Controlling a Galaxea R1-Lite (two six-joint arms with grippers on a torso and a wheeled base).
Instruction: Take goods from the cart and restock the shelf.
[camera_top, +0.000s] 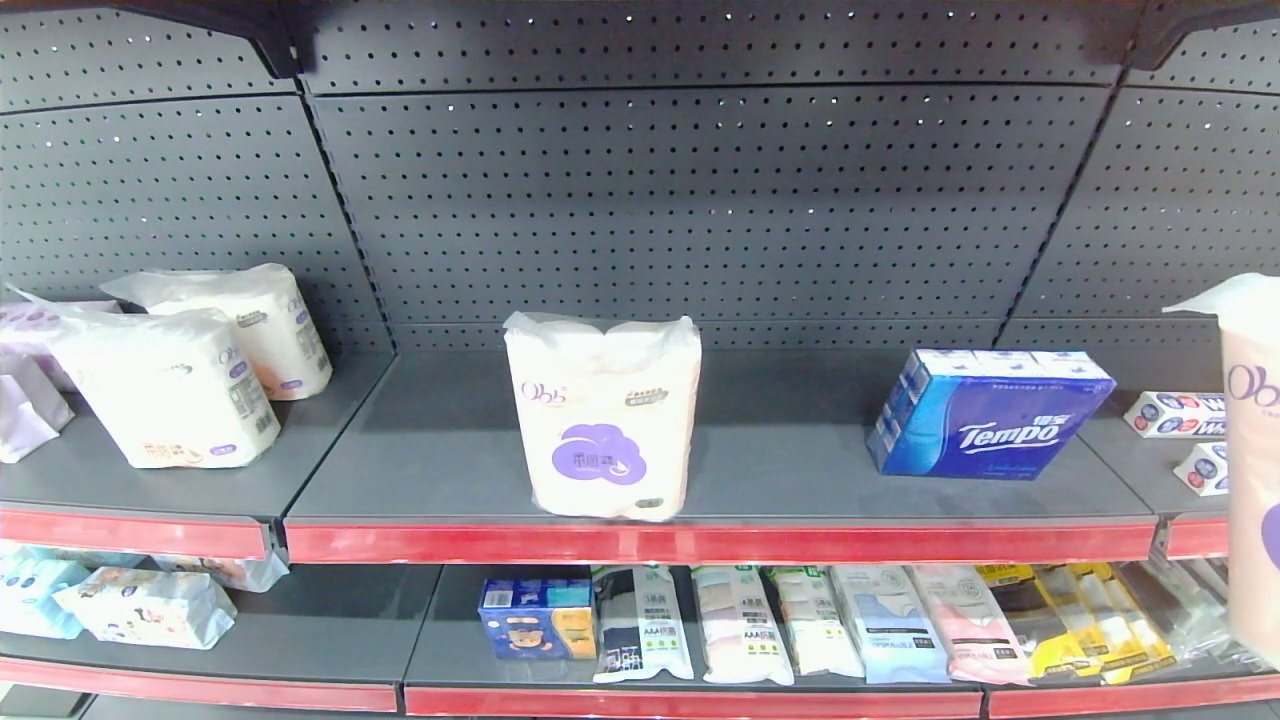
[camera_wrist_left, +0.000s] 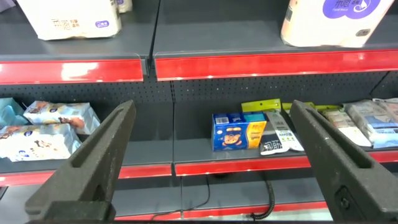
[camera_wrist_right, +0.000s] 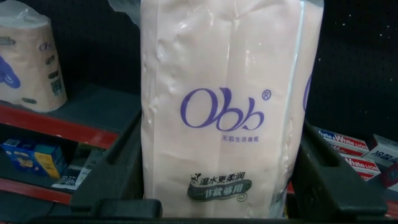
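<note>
Four toilet-roll packs (camera_top: 165, 400) (camera_top: 262, 325) (camera_top: 600, 415) (camera_top: 1252, 450), one blue tissue box (camera_top: 985, 425)

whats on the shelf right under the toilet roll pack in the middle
Below the toilet roll pack, the lower shelf holds a small blue box and a row of flat packets running rightward. The upper shelf board covers the lower shelf's back in my head view, but my left wrist view shows it.

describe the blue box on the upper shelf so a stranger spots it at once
Look at the middle section of the upper shelf, grey with a red front strip. Right of the pale pack of paper rolls standing near its front lies the blue box. It is the only deep-blue thing on that level; its neighbours are pale.
</note>
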